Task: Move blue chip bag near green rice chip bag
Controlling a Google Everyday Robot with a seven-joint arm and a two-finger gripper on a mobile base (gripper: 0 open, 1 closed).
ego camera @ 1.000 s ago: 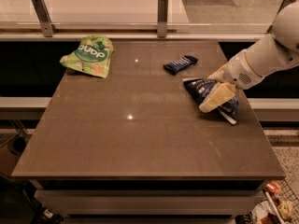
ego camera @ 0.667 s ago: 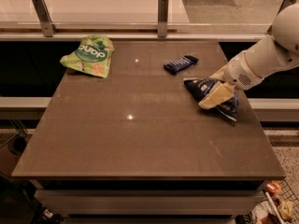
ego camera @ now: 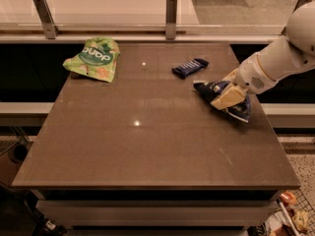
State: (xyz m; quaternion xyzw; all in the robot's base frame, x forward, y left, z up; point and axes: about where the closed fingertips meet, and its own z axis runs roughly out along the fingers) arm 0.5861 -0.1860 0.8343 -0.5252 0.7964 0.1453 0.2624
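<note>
While clamped on blue chip bag (ego camera: 209, 88), jaws at right of table (ego camera: 147, 146), far from green rice chip bag (ego camera: 93, 58).

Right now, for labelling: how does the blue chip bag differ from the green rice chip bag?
The blue chip bag is dark navy and crumpled; the green rice chip bag is light green and puffy. The blue chip bag is at the right of the table, under the gripper; the green rice chip bag lies alone at the far left. Both are snack bags.
</note>
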